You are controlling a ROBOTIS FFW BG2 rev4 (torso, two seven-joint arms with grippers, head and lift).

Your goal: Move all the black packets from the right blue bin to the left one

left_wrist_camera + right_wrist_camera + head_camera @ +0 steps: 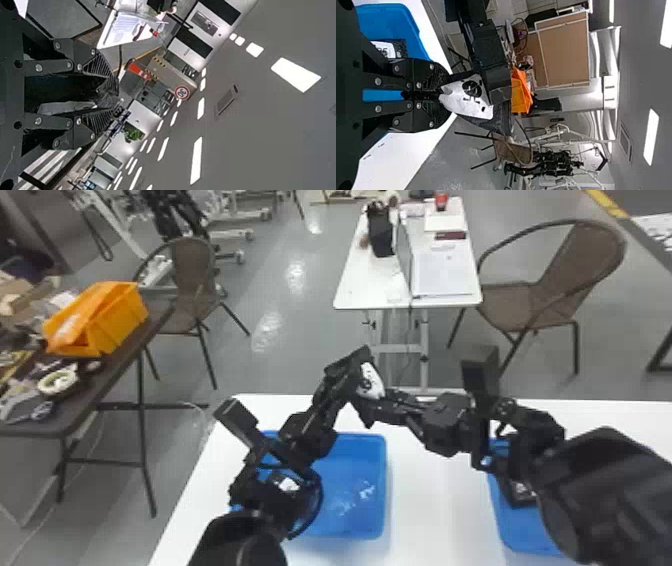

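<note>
My left gripper (348, 376) and right gripper (387, 402) meet above the far side of the left blue bin (355, 470). Between them is a black packet (370, 382) with a white label. In the right wrist view, my right gripper (440, 95) is shut on one edge of this packet (470, 97). My left gripper (113, 95) surrounds its other side; whether it grips cannot be told. Another packet (522, 491) lies in the right blue bin (515, 535), partly hidden by my right arm. Something dark with white print (288, 484) shows at the left bin, behind my left arm.
Both bins stand on a white table (435, 510), with bare tabletop between them. A dark side table (107, 377) carries an orange bin (117, 320) at the left. Beyond are a white desk (350, 292) and chairs (555, 300).
</note>
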